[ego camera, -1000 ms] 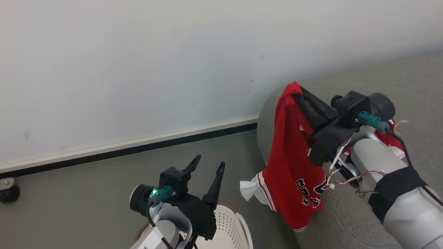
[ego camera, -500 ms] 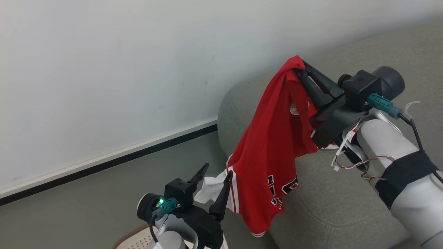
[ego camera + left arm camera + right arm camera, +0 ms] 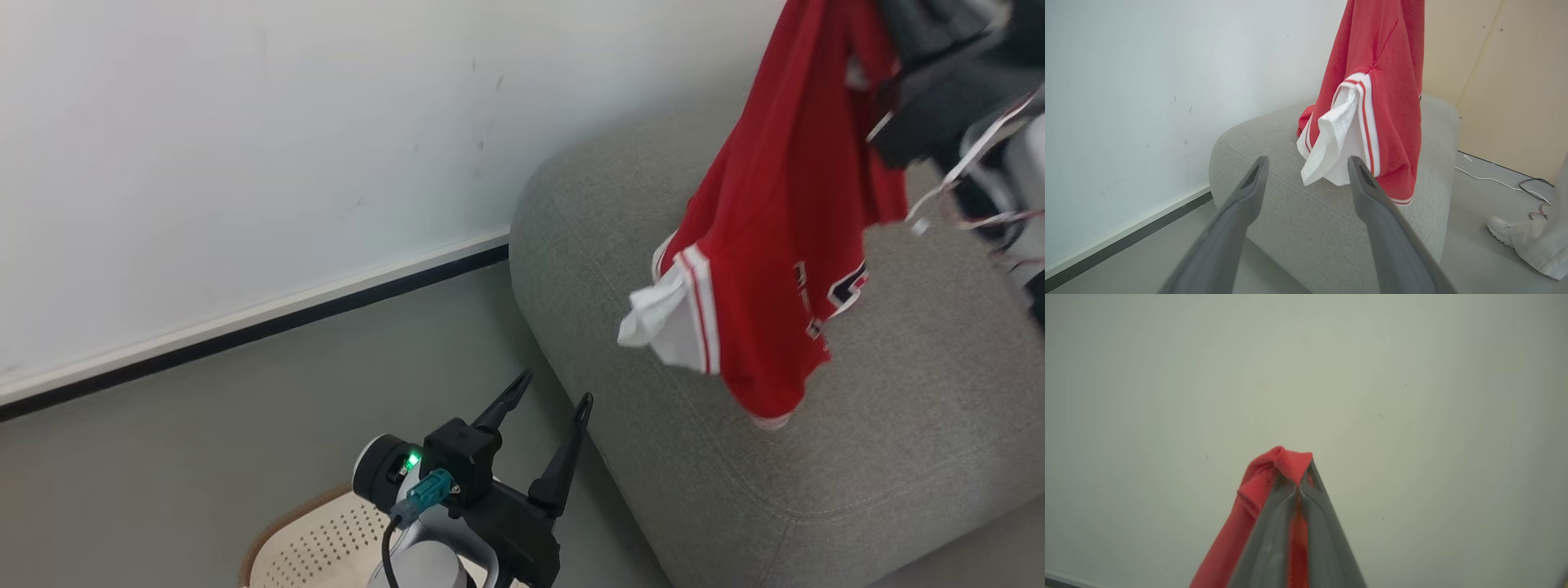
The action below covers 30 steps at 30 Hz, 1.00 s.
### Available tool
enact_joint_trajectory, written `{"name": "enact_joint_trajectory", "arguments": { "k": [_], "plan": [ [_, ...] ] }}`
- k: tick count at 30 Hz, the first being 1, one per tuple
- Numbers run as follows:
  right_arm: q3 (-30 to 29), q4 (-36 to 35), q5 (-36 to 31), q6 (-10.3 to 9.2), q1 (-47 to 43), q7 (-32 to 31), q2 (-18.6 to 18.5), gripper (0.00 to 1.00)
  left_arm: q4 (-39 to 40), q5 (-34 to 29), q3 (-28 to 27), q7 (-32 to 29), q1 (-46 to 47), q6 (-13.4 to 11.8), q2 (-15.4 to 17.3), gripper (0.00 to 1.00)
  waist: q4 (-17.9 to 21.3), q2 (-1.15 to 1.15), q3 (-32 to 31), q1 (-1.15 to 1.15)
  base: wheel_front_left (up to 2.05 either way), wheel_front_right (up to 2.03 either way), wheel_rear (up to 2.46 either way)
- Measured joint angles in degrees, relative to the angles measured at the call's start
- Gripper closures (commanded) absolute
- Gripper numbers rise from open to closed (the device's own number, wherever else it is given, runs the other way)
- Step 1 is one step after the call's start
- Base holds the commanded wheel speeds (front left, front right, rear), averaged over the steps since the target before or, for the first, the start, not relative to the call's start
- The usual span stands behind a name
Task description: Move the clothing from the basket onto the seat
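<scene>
1. White wall (image 3: 245, 122) at back, plain, w/ a few faint dark specks.
2. Along its foot: white skirting (image 3: 245, 320) w/ a dark strip under it, meeting the floor (image 3: 204, 441).
3. Floor is smooth, matt, grey-green.
4. Grey fabric seat (image 3: 898, 457) stands on the floor, rounded corner near the wall, seam running near its edge.
5. Left wrist view: beige panel wall (image 3: 1502, 81) behind the seat, w/ panel joints & small dots.
6. White cable (image 3: 1488, 179) lies on the floor near the panels.
7. Light soft & even.
</scene>
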<state>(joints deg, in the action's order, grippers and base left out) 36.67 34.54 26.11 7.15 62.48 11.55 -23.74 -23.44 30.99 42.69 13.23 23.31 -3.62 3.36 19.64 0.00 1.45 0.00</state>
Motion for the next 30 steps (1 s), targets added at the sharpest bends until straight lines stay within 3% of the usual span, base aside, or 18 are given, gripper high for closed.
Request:
{"name": "enact_joint_trajectory", "arguments": {
  "k": [11, 16, 24, 30],
  "plan": [
    [-6.39, 5.33, -1.44, -0.08, 18.87, -4.75, -10.45, 1.0, 5.81, -3.1, -0.78, 0.05, 2.65, -0.92, 3.48, 0.0, -4.61, 0.0, 7.98, 0.0, 0.0, 0.0, 0.0],
    [-8.1, 8.2, -1.41, -0.6, 21.01, -5.5, -12.85, 1.0, 8.72, -3.98, -1.57, 0.0, 5.02, -0.99, 4.53, 0.0, -6.61, 0.0, 11.81, -0.01, 0.0, 0.0, 0.0],
    [-8.96, 12.98, 0.42, -0.6, 17.66, -5.45, -12.77, 1.0, 12.68, -6.38, -1.92, -0.93, 7.89, -1.46, 6.17, 0.0, -8.78, 0.0, 18.41, -0.01, 0.0, 0.0, 0.0],
    [-9.36, 17.58, 3.77, -0.6, 10.45, -3.81, -8.15, 1.0, 14.93, -7.92, -1.75, -2.56, 9.71, -1.51, 8.0, 0.0, -8.87, 0.01, 24.27, -0.01, 0.0, 0.0, 0.0]
  ]
}}
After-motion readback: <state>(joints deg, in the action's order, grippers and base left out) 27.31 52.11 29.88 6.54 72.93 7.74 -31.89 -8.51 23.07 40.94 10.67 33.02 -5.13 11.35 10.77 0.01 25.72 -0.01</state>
